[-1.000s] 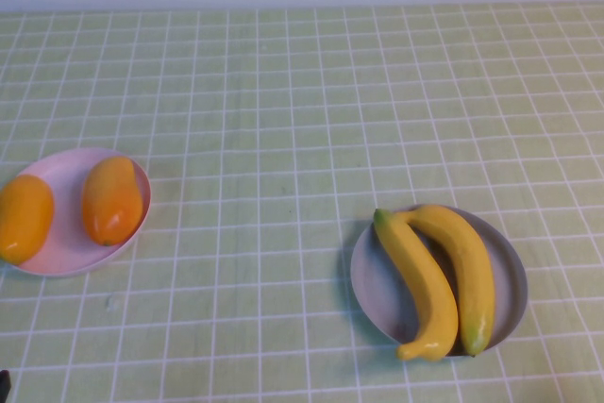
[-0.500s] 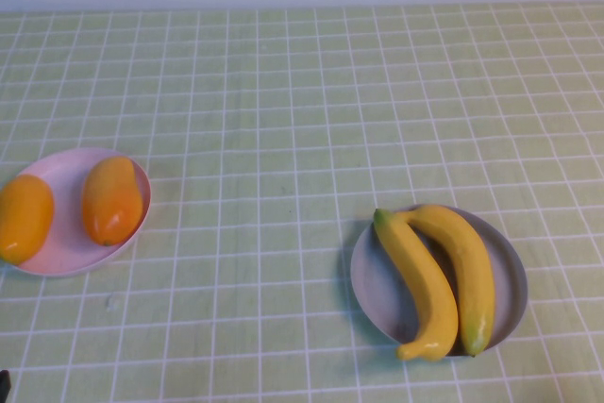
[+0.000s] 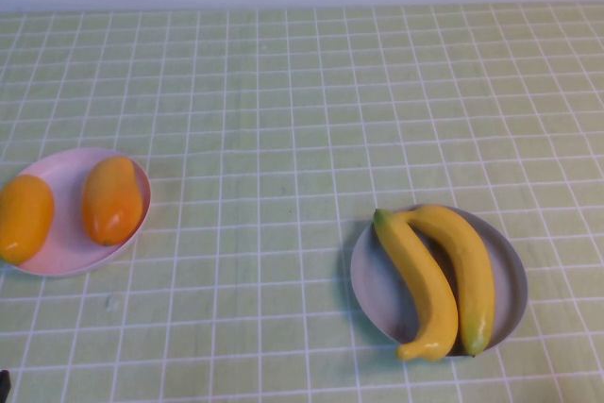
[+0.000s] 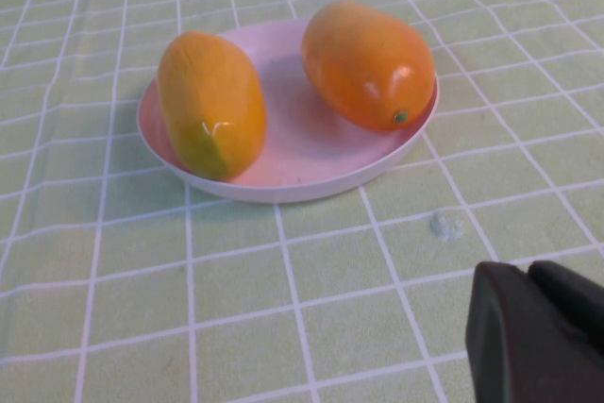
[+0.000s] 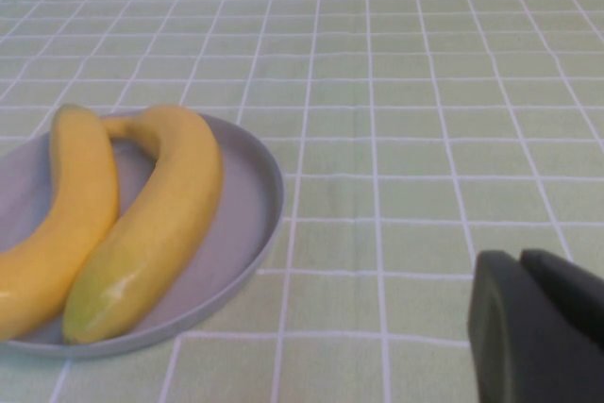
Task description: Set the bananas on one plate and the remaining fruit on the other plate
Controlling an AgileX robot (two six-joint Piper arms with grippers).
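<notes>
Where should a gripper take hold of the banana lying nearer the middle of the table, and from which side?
Grip that banana across its thick middle, coming straight down from above. It lies flat on the grey plate, touching the second banana, so aim a finger carefully between them.

A wide stretch of checked tablecloth point(image 3: 283, 101) is left free between the pink plate point(image 3: 66, 252) at left (two mangoes point(image 3: 111, 200) on it) and the grey-blue plate point(image 3: 505, 280) at right, which is occupied by two bananas point(image 3: 420, 280).
</notes>
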